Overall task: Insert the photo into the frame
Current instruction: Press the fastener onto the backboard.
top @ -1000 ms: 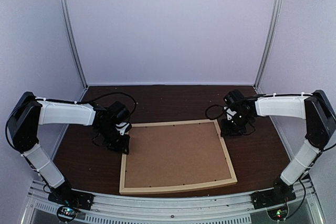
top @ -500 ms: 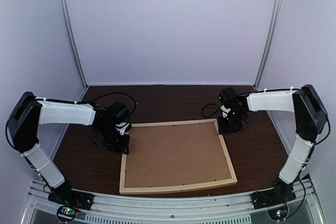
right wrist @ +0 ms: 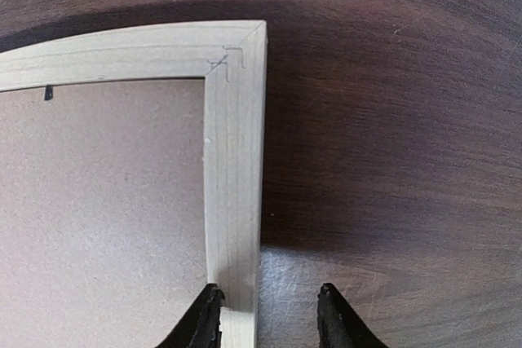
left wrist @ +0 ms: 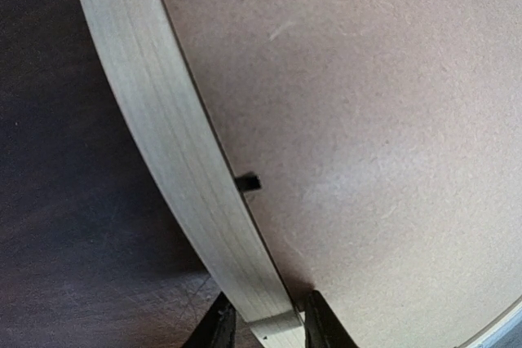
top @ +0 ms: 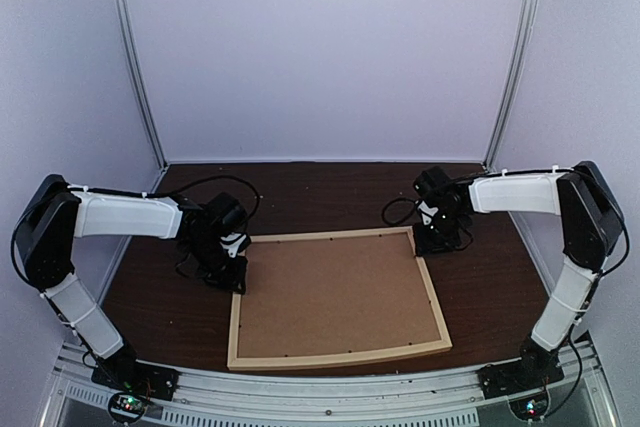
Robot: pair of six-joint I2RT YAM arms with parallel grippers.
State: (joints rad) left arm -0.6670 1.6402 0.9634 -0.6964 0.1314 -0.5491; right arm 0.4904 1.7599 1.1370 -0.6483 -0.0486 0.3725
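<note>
Your right arm tucked its elbow in and carried the right fingers (right wrist: 205,315) from just outside the far right corner onto that corner of the large rectangular frame of thin pale wood strips (top: 340,355); your left arm did not shift. The frame lay flat on the dark wooden worktop (top: 320,197), back upward, with the flat brown backing board (top: 335,292) filling its opening. You could not see the photo in any view, so whether it sat under that board could not be told.

The left fingers (left wrist: 218,325) stood part open across the left rail near its far end, one on each side of the strip. The right fingers stood released astride the right rail just below the corner. One tip was at the rail's inner edge, and the other was off to the outside over bare worktop.

You could expect the frame to be light but large. Its strips looked stiff along their length and weak at the mitred corner joints, so lifting by one rail would probably twist it. Smooth wood could also slip in narrow tips. Taking hold across a rail close to a corner, on both sides together, looked soundest. The small black tab (left wrist: 247,182) at the board's edge deserved a gentle touch.
</note>
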